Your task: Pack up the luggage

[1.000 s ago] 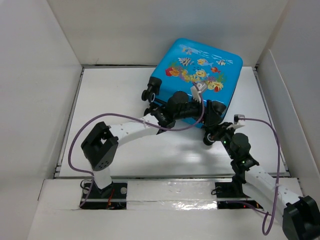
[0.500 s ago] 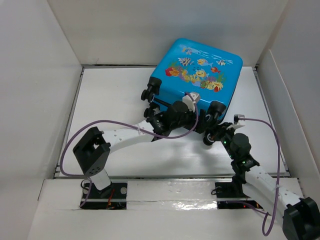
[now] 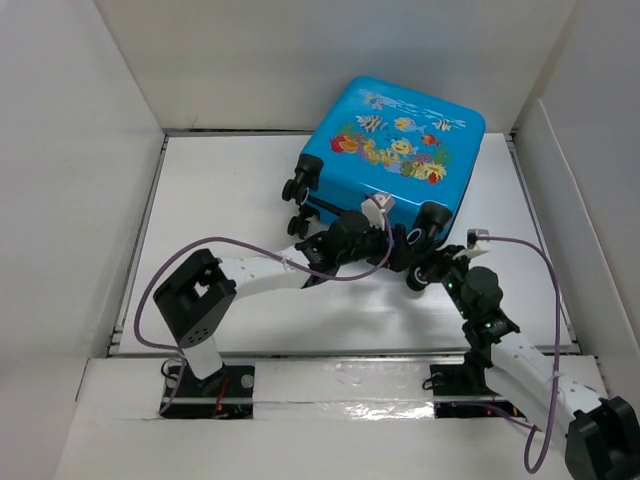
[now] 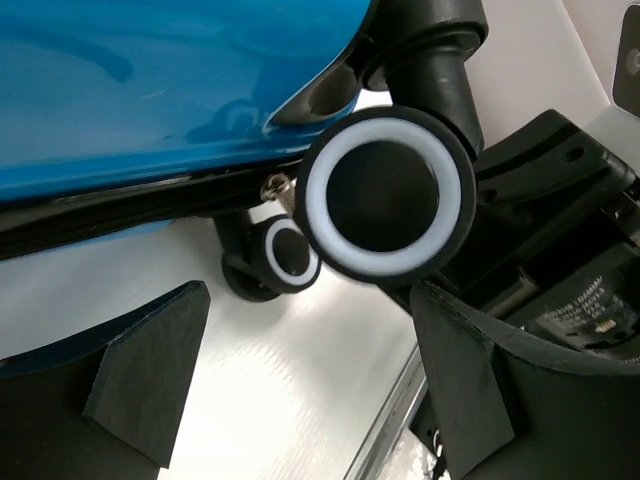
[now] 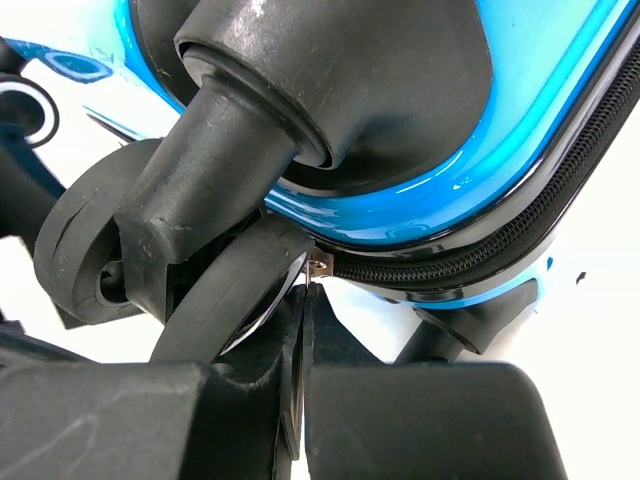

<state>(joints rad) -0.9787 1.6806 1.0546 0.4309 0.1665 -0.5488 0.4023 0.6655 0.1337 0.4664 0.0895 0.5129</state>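
Robot lab booth: white panel walls (image 3: 70,150), two bolted arms (image 3: 258,268).

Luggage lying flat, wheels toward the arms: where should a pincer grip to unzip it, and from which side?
Probably the small metal zipper pull beside the near right wheel, approached low from the arms' side. The luggage shell is broad, smooth and curved, while the pull sticks out from the zipper seam on the edge facing the arms. The right pincer is shut at it.
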